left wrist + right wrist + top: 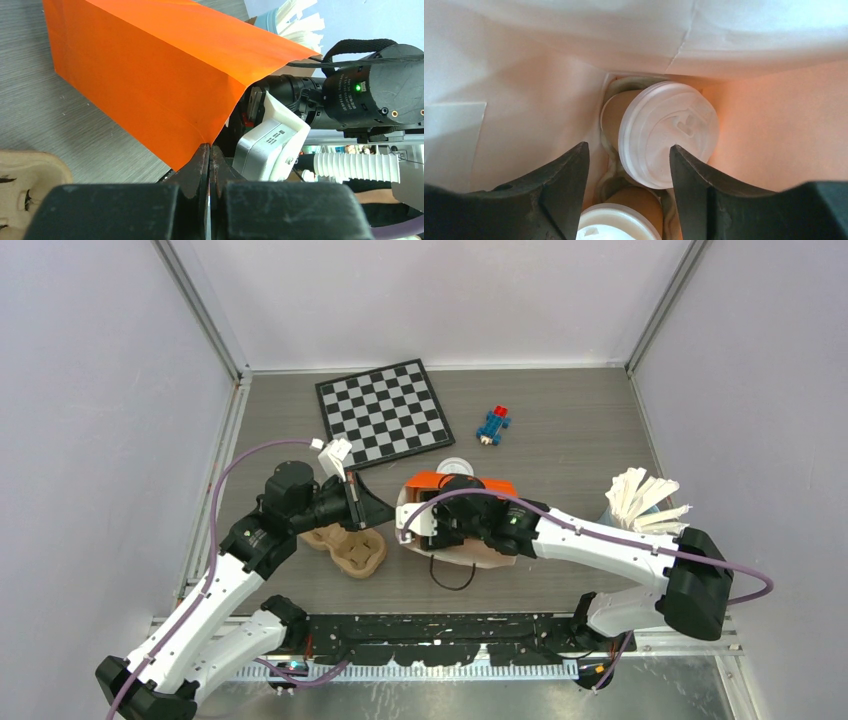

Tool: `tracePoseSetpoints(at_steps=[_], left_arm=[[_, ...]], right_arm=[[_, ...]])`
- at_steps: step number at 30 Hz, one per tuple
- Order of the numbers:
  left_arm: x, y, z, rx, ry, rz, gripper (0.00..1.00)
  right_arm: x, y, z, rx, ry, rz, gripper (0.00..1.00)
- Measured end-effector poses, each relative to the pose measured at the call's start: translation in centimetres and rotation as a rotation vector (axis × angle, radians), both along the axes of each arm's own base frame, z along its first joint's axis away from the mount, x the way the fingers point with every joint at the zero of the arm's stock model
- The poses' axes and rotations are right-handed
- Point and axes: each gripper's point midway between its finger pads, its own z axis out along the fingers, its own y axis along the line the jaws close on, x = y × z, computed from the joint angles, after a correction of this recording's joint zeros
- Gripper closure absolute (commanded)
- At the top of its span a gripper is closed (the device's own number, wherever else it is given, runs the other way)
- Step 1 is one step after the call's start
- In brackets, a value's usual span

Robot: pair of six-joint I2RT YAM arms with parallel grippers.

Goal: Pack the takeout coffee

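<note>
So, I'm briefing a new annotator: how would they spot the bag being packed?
Start at the chessboard at the back; just in front of it is the bag. It alone is bright orange, with the left gripper shut on its edge and the right gripper inside it.

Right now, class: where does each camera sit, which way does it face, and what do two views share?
Top external: above, behind the bases, looking down on the table; left arm and right arm show.
Left wrist: on the left gripper, facing the orange bag its shut fingers pinch.
Right wrist: looking into the bag at a lidded coffee cup between the fingers of the open right gripper.
Shared: top and left wrist both show the orange bag.
</note>
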Motion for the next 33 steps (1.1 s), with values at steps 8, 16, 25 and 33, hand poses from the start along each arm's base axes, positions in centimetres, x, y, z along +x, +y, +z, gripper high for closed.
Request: tracePoseSetpoints(at_steps=[8,16,25,33], left_arm=[[-0.2,0.0,0.4,-0.016,-0.009,-0.005,1.00],[-0.1,0.1,-0.1,-0.006,-0.002,0.006,1.00],[0.0,0.3,-0.5,0.002,0.009,0.013,1.00],[-0.1,0.3,-0.6,0.003,0.011,0.014,1.00]], right_arm=[[0.5,0.2,-0.2,-0.010,-0.028,0.006,0.21],[1.1,0.6,-0.4,-0.023,-0.076,0.034,0.24],[1.4,0.8,-0.7,-0.048,-0.104,0.064,0.65],[1.4,0.8,-0.7,-0.056,-0.113,0.078,0.83]])
